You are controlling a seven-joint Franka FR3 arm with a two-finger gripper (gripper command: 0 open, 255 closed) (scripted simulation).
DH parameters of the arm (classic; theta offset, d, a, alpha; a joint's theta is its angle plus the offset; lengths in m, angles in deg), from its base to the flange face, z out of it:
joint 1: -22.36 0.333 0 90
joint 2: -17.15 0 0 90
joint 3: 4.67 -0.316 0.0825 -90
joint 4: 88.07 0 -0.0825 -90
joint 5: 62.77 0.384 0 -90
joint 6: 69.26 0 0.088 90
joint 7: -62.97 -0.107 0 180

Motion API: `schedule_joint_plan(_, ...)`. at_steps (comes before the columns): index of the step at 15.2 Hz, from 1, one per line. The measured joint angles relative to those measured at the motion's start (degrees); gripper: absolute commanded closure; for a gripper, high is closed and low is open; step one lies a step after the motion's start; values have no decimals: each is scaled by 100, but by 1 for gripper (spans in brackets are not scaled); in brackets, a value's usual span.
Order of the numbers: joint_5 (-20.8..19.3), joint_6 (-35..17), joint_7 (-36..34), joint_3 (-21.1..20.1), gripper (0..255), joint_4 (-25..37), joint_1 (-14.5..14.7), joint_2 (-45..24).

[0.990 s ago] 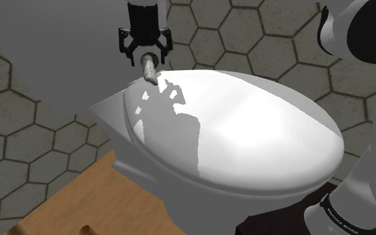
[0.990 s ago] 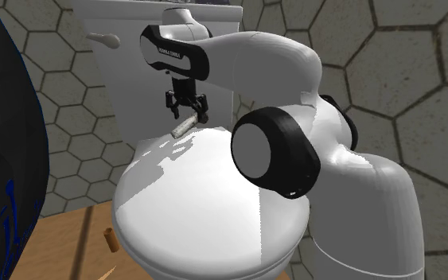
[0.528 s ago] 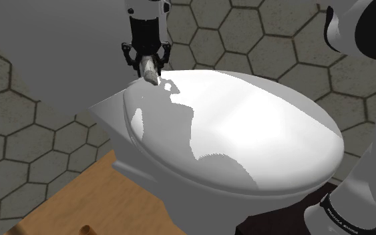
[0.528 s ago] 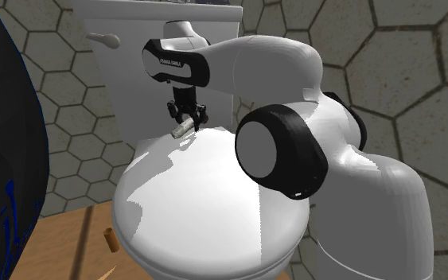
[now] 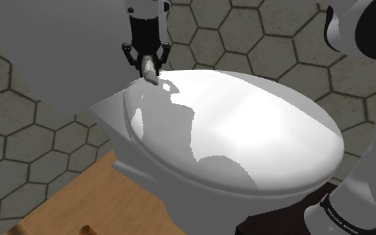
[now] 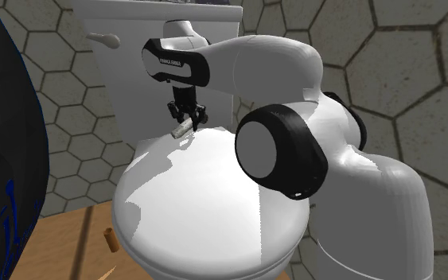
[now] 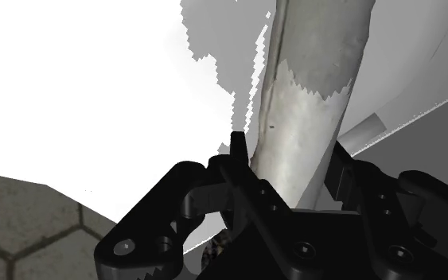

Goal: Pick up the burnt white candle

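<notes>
Two black fingers of the gripper are pinching the candle, one on each side of it. The candle is a grey-white stick, and it pokes out past the fingers toward the toilet lid. Part of it looks darker grey in the wrist view.

In the shoulder view the gripper hangs over the back edge of the white toilet lid, pointing down. The candle sits tilted between the fingers. Its low end is right at the back of the lid, but I cannot tell if it touches the lid. The lid is shut and very shiny.

In the second exterior view the white arm reaches over the toilet lid to its back edge. The gripper and the candle are there, just in front of the toilet tank. A flush handle sticks out of the tank, above the lid. A small brown stick lies on the wooden floor below the front of the lid. Grey tiles with six sides cover the wall behind the toilet.
</notes>
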Motion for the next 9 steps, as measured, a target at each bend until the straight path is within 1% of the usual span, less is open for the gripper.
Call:
schedule_joint_plan(2,0,45,11,0,255,45,3,-16)
schedule_joint_plan(5,-30,278,29,4,255,341,51,-94)
schedule_joint_plan(9,-129,731,41,18,255,1017,197,-323)
